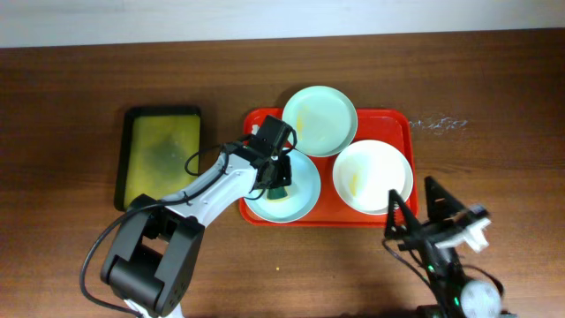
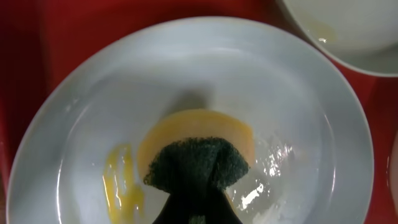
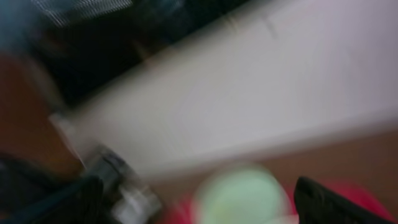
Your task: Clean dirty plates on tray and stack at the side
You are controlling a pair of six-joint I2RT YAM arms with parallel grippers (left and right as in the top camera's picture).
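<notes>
One mint plate [image 1: 305,193] lies under the left gripper [image 1: 279,182], clamped on a green sponge [image 2: 196,167]; right gripper [image 1: 415,203] spread wide

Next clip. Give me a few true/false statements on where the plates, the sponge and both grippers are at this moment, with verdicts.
1. The upper mint plate, the lower mint plate and the white plate all lie on the red tray. True.
2. The left gripper holds a dark green sponge on the lower mint plate. True.
3. The white plate is spotless. False: it has a yellowish smear.
4. The right gripper grips the white plate. False: it is open at the tray's near edge, holding nothing.
5. A plate lies in the yellow-green tray. False: no plate is in it.
</notes>
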